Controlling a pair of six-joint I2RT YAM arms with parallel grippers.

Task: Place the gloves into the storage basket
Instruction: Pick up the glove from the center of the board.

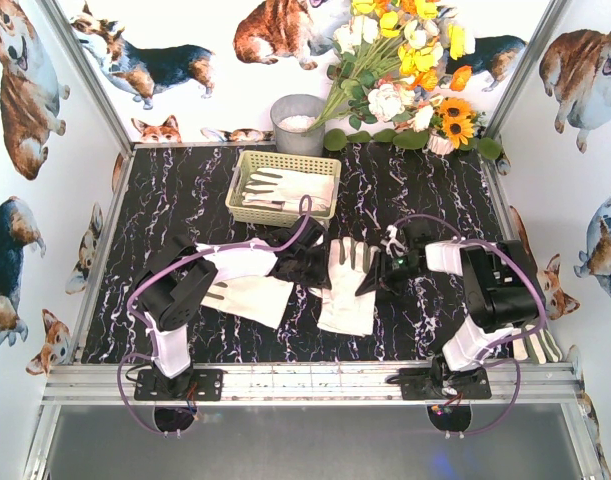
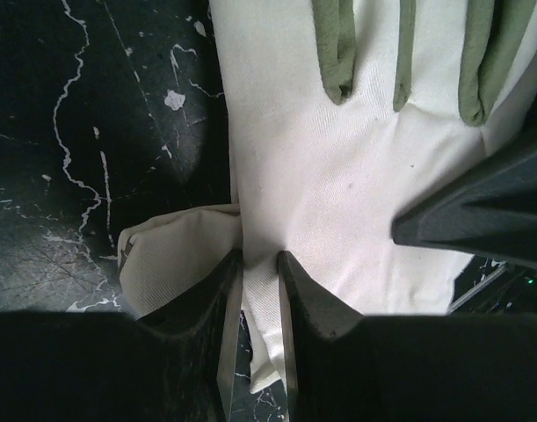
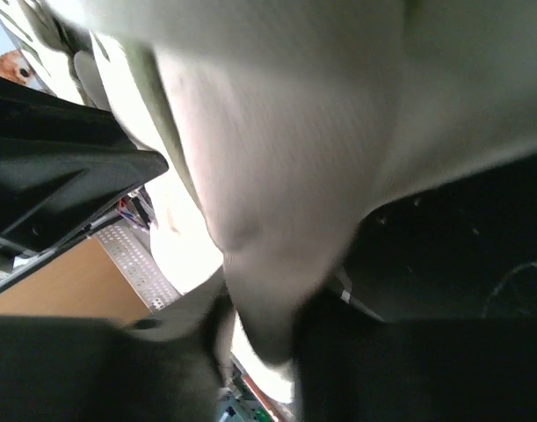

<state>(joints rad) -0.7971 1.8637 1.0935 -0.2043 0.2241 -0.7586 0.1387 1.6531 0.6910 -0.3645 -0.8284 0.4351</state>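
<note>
A cream-white glove lies on the black marble table between my two grippers, its grey fingers pointing away from me. My left gripper is shut on its left edge; the left wrist view shows the jaws pinching a fold of the glove. My right gripper is shut on its right side; in the right wrist view the fabric is blurred between the jaws. A second glove lies under my left arm. The pale yellow storage basket at the back holds gloves.
A round grey pot stands behind the basket. A bunch of flowers fills the back right corner. Corgi-print walls close in the left, right and back. A metal rail runs along the near edge.
</note>
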